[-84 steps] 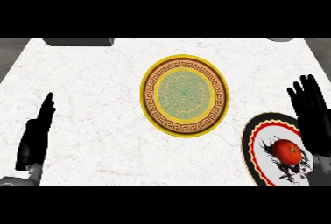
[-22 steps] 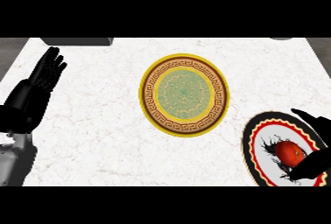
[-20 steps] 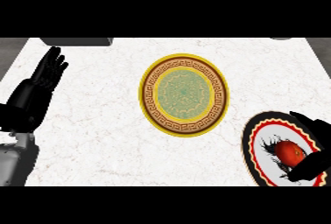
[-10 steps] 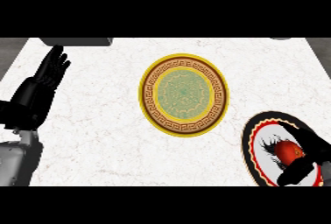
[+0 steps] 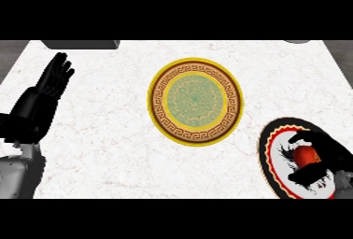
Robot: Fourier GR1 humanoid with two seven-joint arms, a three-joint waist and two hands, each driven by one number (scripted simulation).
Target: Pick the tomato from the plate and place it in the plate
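Tomato is lying on the black plate, with the right hand curling its fingers and thumb around it and partly hiding it. Up and to the left of that hand, the yellow plate is sitting on the counter. Far left, the left hand is resting with fingers straight.

1. We see our left hand as matte black all over, with long, slim, segmented fingers.
2. Behind it, our left forearm is a smooth, light grey, rounded shell.
3. Our right hand is the same plain black, its shape hard to read, without visible markings.
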